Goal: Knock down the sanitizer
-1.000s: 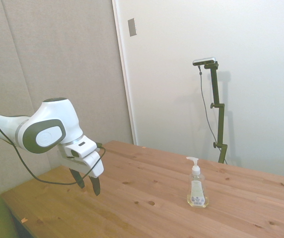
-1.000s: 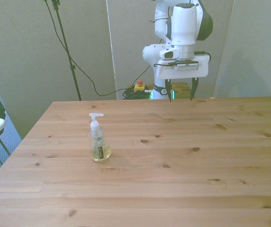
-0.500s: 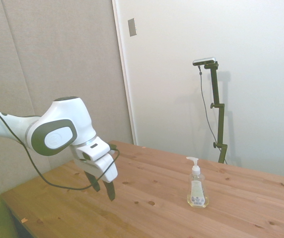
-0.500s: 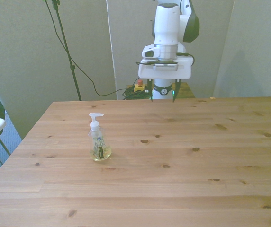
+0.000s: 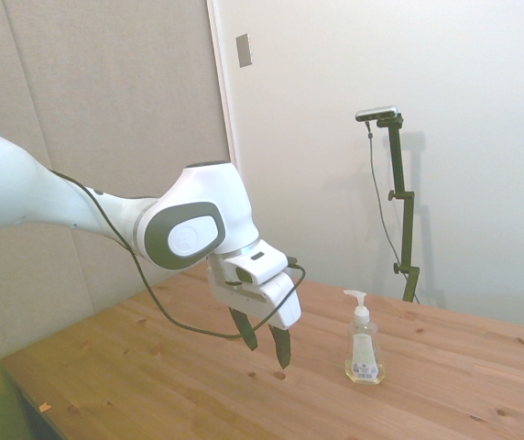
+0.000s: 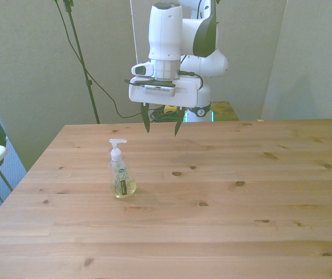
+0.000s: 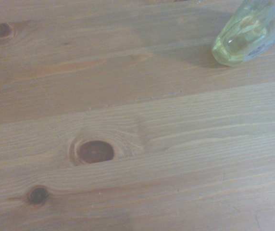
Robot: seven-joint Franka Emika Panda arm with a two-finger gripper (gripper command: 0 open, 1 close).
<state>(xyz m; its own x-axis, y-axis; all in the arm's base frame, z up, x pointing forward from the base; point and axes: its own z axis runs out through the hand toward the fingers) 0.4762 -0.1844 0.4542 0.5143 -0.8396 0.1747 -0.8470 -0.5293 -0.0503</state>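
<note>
**Sanitizer upright on the table, gripper above and apart from it**

The wooden table (image 6: 224,192) takes up most of the room in front of me, its pale planks dotted with dark knots. Over it hangs the white arm (image 5: 24,188), a black cable looping along it, and at its end the gripper (image 6: 161,125) points down with its two dark fingers spread apart and nothing between them. It hangs above the boards, touching nothing.

The sanitizer (image 6: 121,171) stands upright toward the front view's left, its white pump head on top and pale yellow liquid in the clear base; the wrist view catches only that yellowish base (image 7: 250,31). The gripper is near the bottle but clearly apart from it, farther from the front camera and higher. Only bare wood shows between the two.
</note>
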